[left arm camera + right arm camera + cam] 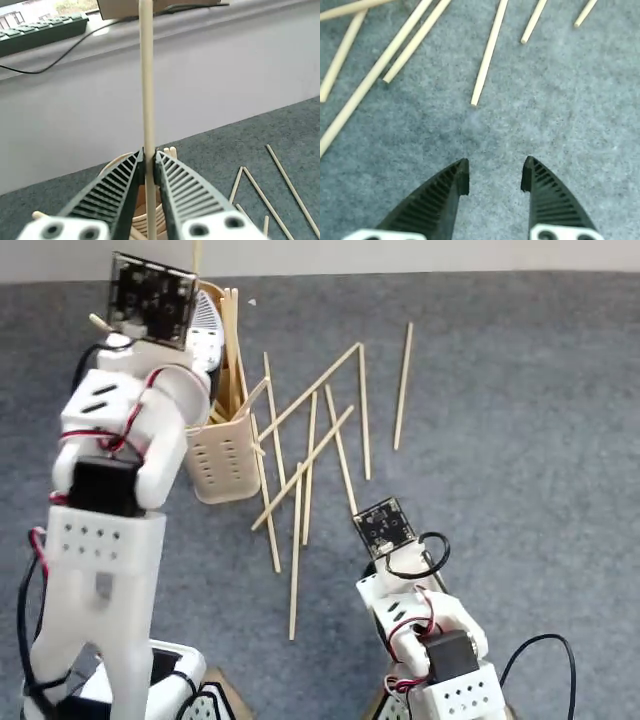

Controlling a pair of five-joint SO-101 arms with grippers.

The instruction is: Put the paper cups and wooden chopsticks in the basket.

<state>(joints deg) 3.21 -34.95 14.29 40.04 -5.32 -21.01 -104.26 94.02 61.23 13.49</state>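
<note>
Left jaws are clamped on one wooden chopstick (146, 75), held upright directly above the basket (225, 465); most of the stick's length stands above the grip, and its lower end points down into the basket mouth. Several chopsticks (232, 350) already stand inside the basket, and a white ribbed shape (205, 320) at its far rim is a finger of my left gripper. About nine loose chopsticks (310, 455) lie crossed on the grey worktop (520, 440) just beside the basket, on the side facing the other arm. Right jaws are apart with nothing between them, low over bare worktop beyond that pile from the basket, near one stick's end (475, 100). Judgement: the drop-in step is nearly done and most of the sticks remain. Risks: gripped low, the stick is top-heavy and could pivot between the jaws; on release it could strike the standing sticks and tip out over the rim; the basket looks light, so a nudge from the left arm might topple it; the crossed pile means one lift could drag its neighbours
</note>
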